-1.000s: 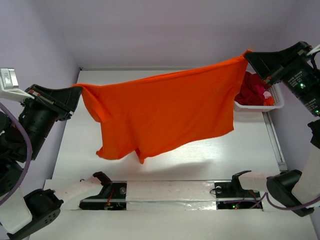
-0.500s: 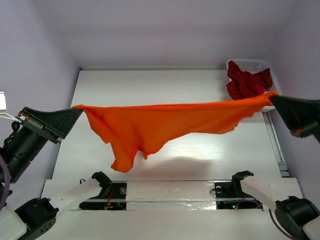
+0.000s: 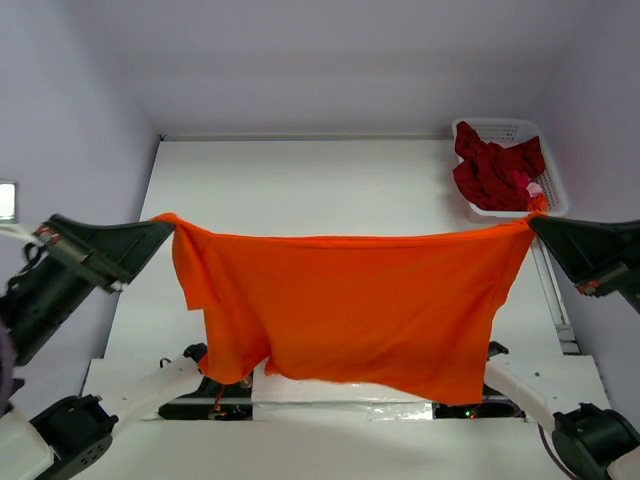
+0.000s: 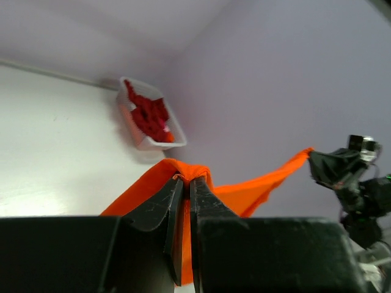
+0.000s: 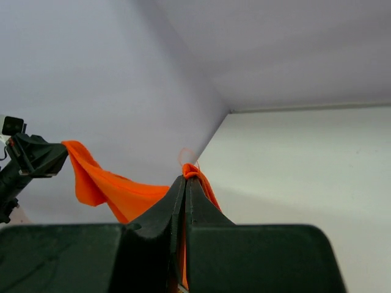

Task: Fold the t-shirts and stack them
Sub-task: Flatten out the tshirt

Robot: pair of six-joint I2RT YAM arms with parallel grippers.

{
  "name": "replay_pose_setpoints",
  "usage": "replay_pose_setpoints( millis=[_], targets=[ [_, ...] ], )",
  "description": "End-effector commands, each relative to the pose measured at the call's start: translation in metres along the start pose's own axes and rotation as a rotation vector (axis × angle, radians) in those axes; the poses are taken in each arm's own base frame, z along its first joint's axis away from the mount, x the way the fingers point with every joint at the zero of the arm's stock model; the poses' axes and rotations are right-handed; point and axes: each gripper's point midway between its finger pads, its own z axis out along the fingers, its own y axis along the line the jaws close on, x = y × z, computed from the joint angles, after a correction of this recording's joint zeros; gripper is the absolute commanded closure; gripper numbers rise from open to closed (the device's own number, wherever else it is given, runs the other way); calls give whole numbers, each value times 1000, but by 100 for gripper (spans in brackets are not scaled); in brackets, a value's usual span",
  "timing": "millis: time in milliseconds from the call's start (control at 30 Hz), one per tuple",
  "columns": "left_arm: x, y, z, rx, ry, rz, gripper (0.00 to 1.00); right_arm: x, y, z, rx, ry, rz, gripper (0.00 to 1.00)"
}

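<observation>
Seen from above, the left tool [image 3: 165, 226] sits at nine o'clock, its jaws pinched tight on one top corner of the orange t-shirt [image 3: 350, 300]. The shirt hangs spread in mid-air above the white bench [image 3: 300, 180]. Its upper edge is drawn nearly straight across the middle, and its lower hem sags toward six o'clock over the arm bases. At three o'clock the right tool [image 3: 535, 222] is clamped on the opposite top corner. Both wrist views show a small tuft of orange cloth squeezed between closed jaws.

The fabric looks light, soft and limp. It drapes and ripples, with what looks like a sleeve dangling at seven o'clock. It would likely slump if either corner were released, so corners, shoulders or hem seem the sensible places to grip. A thin pinch could slip.

At two o'clock, on the bench's far right corner, a white lattice basket [image 3: 500, 128] holds crumpled dark red t-shirts [image 3: 490, 170], with a small pink patch among them.
</observation>
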Motion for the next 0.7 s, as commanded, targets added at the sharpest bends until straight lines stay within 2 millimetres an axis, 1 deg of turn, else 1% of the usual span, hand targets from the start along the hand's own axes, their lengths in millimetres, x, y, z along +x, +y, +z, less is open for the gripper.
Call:
replay_pose_setpoints(
  millis=[0, 33, 67, 167, 200, 233, 267, 300, 333, 367, 400, 433, 467, 500, 533, 567, 600, 633, 667],
  targets=[
    [10, 24, 54, -109, -1, 19, 100, 11, -18, 45, 36, 65, 40, 100],
    [13, 29, 61, -126, 2, 24, 100, 16, -25, 55, 47, 79, 48, 100],
    [18, 40, 74, -175, 12, 29, 100, 18, -27, 60, 50, 84, 52, 100],
    [23, 59, 94, -268, 14, 53, 100, 22, -38, 79, 68, 100, 46, 100],
    [29, 72, 111, -323, 32, 79, 100, 24, -44, 88, 84, 113, 39, 100],
    [30, 72, 112, -324, 32, 79, 100, 26, -47, 94, 90, 121, 36, 100],
    [29, 79, 117, -357, 22, 91, 100, 28, -50, 100, 93, 132, 29, 100],
    [34, 86, 130, -387, 34, 107, 100, 30, -55, 106, 102, 138, 21, 100],
    [34, 91, 136, -407, 32, 119, 100, 35, -62, 114, 116, 152, 17, 100],
    [38, 100, 148, -445, 33, 134, 100, 41, -69, 124, 123, 164, 17, 100],
    [38, 104, 154, -462, 29, 139, 100, 45, -75, 130, 130, 173, 19, 100],
    [37, 110, 159, -486, 20, 148, 100, 45, -76, 138, 118, 162, 15, 100],
    [36, 117, 164, -516, 12, 156, 100, 50, -81, 145, 121, 172, 19, 100],
    [34, 132, 172, -565, 5, 162, 100, 63, -94, 154, 142, 201, 33, 100],
    [31, 140, 175, -591, -3, 165, 100, 68, -99, 160, 149, 207, 35, 100],
    [29, 143, 178, -597, -4, 163, 100, 72, -105, 171, 153, 213, 37, 100],
    [23, 143, 183, -587, -21, 163, 100, 74, -109, 177, 156, 218, 33, 100],
    [15, 145, 185, -589, -41, 168, 100, 74, -111, 182, 158, 219, 29, 100],
    [9, 142, 186, -575, -46, 181, 100, 73, -112, 186, 160, 223, 26, 100]
  ],
)
